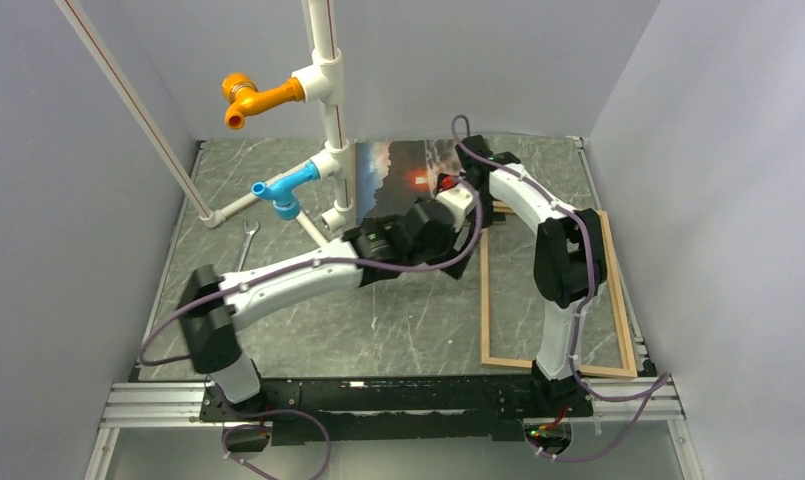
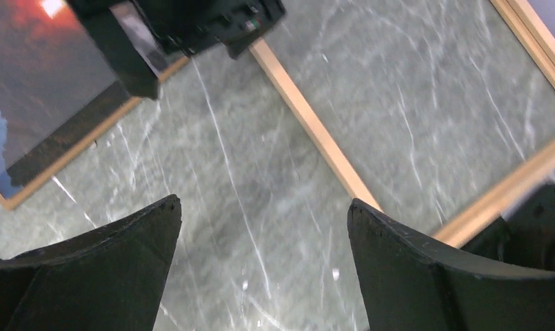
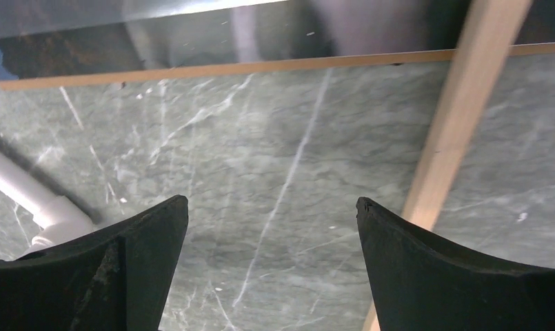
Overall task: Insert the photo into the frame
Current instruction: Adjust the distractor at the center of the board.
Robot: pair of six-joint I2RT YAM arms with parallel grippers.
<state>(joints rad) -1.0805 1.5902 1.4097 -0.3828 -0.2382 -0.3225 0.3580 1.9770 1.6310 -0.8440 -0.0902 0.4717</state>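
The photo [image 1: 403,172], a dark seascape with an orange-red sun, lies face up at the back centre of the table. A thin brown edge shows under it. It also shows in the left wrist view [image 2: 47,89] and the right wrist view [image 3: 226,34]. The light-wood frame [image 1: 485,300] lies flat at the right, and several strips show in the left wrist view [image 2: 316,131] [image 3: 460,103], one in the right. My left gripper [image 2: 264,207] is open and empty over bare table, between photo and frame. My right gripper [image 3: 271,203] is open and empty, just short of the photo's near edge. Both hover close together [image 1: 440,235].
A white pipe stand [image 1: 328,120] with an orange fitting [image 1: 253,98] and a blue fitting [image 1: 283,190] rises left of the photo; its base pipe shows in the right wrist view [image 3: 26,196]. A wrench [image 1: 248,242] lies at the left. Grey walls enclose the table.
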